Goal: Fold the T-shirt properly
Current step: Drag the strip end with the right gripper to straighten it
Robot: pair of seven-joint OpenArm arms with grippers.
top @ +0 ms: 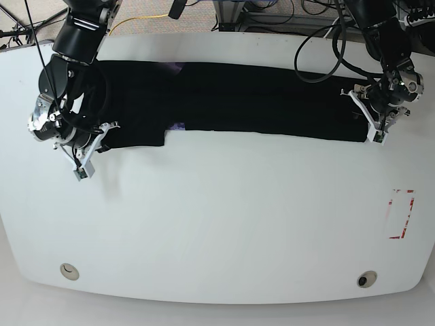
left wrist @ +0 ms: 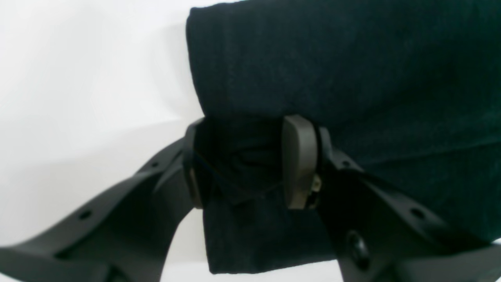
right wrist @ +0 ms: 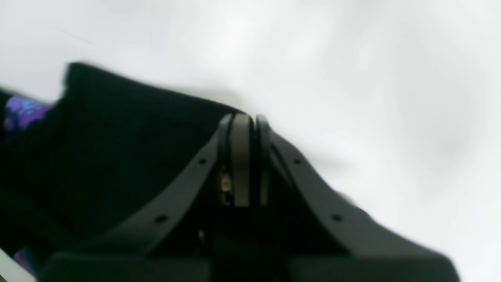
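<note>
Left gripper half-parted, pinching T-shirt corner (cloth bunched between pads). Right gripper fully closed, cloth edge at nine o'clock; hold uncertain.

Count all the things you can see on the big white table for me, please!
T-shirt: 1
Robot pincers: 2, the left pincer and the right pincer
Red-and-white marking: 1
Round fittings in the table: 2
Total: 6

White table, cables behind
</note>
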